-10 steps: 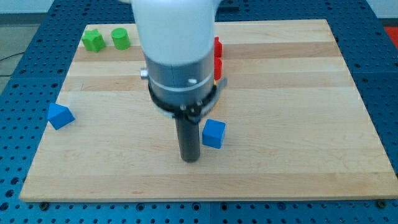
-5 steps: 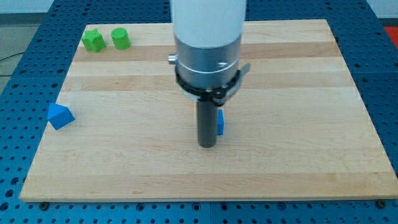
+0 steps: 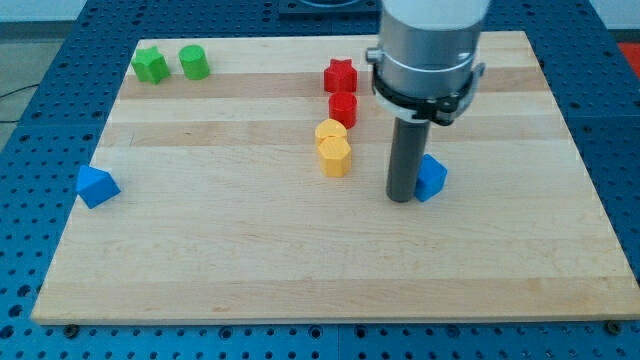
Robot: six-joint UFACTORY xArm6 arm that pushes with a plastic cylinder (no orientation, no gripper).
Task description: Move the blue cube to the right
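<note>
The blue cube (image 3: 432, 177) sits right of the board's centre, partly hidden behind my dark rod. My tip (image 3: 400, 198) rests on the board against the cube's left side. The arm's grey and white body hangs above it at the view's top.
The wooden board (image 3: 250, 280) lies on a blue pegboard table. A red star (image 3: 340, 75) and red block (image 3: 343, 108) stand above two yellow blocks (image 3: 334, 148) near the centre. Two green blocks (image 3: 171, 64) sit top left. A blue triangular block (image 3: 96, 186) lies at the left edge.
My tip has swept to the right and slightly up, pushing the blue cube right with it. The red and yellow blocks, hidden before by the arm, now show.
</note>
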